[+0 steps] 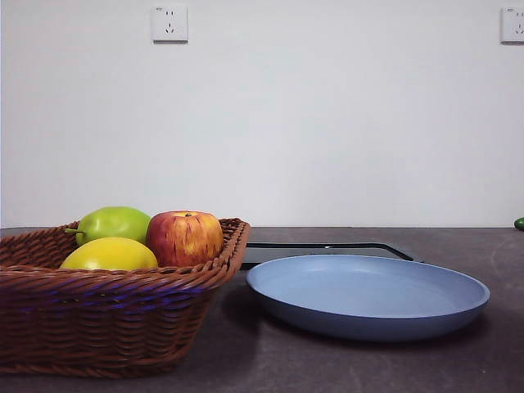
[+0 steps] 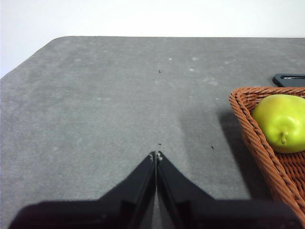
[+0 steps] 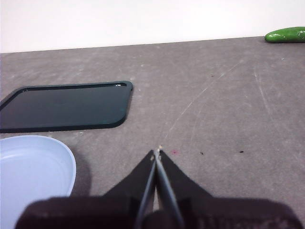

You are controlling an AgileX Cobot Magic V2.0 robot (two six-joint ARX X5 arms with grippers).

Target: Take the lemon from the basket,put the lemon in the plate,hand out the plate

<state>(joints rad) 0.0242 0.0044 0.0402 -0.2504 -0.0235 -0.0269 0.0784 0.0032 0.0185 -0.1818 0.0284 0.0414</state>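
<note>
The lemon [image 1: 109, 255] lies at the front left of the wicker basket [image 1: 106, 327], beside a red-yellow apple [image 1: 185, 237] and in front of a green fruit [image 1: 114, 223]. The light-blue plate [image 1: 367, 296] stands empty on the table to the right of the basket; its edge also shows in the right wrist view [image 3: 33, 167]. My left gripper [image 2: 156, 155] is shut and empty over bare table, to the left of the basket [image 2: 252, 138]. A yellow-green fruit [image 2: 282, 121] shows there; I cannot tell which one it is. My right gripper [image 3: 157, 152] is shut and empty, beside the plate. Neither arm shows in the front view.
A flat black tray [image 3: 66, 105] lies behind the plate, also seen in the front view [image 1: 327, 248]. A green vegetable [image 3: 286, 34] lies at the far right of the table [image 1: 491, 360]. A white wall stands behind the table.
</note>
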